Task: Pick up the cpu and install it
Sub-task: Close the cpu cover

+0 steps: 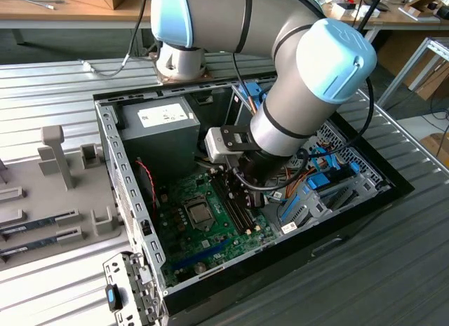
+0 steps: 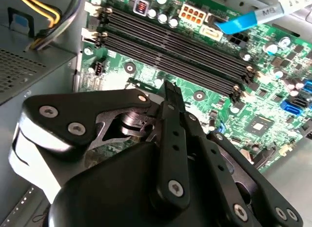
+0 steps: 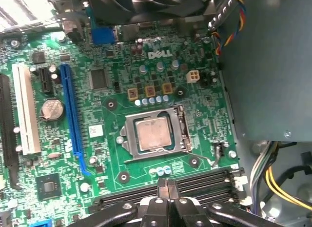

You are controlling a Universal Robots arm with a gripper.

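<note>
The cpu (image 3: 153, 134) is seen seated in its socket near the middle of the green motherboard (image 3: 97, 156), inside the open computer case (image 1: 116, 165). The hand (image 3: 168, 184), fingers pressed together and empty, is held over the black memory slots (image 2: 180, 56) just beside the socket. The grey power supply (image 1: 158, 130) is set in the case's corner nearby.

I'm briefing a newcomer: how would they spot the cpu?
Inside the open computer case lies a green motherboard. Near its middle, the cpu lies in a metal-framed socket: the only silvery-grey square, unlike the long black memory slots beside it.
</note>
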